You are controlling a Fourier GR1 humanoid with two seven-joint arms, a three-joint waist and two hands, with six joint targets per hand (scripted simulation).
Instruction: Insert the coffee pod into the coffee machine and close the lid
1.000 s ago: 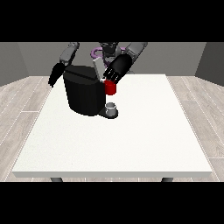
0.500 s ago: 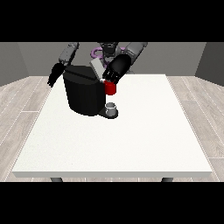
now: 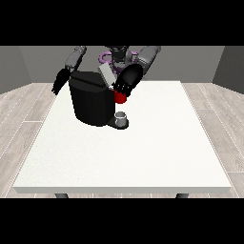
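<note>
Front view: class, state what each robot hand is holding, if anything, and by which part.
It cannot be told. The hand at the view's right hangs over the coffee machine; the hand at the view's left hangs beside it.

The table (image 3: pixel 143 152) has a white, matt top with a faint speckle, smooth and even. The coffee machine (image 3: pixel 93 102) looks like black matt plastic, its lid (image 3: pixel 106 76) a lighter grey with a dull sheen. A small grey cup (image 3: pixel 121 116) at its base looks metallic or glazed. The red thing at the machine (image 3: pixel 120 97) is glossy. The floor (image 3: pixel 24 114) shows pale wood-grain planks. Both hands look like dark, slightly glossy plastic.
</note>
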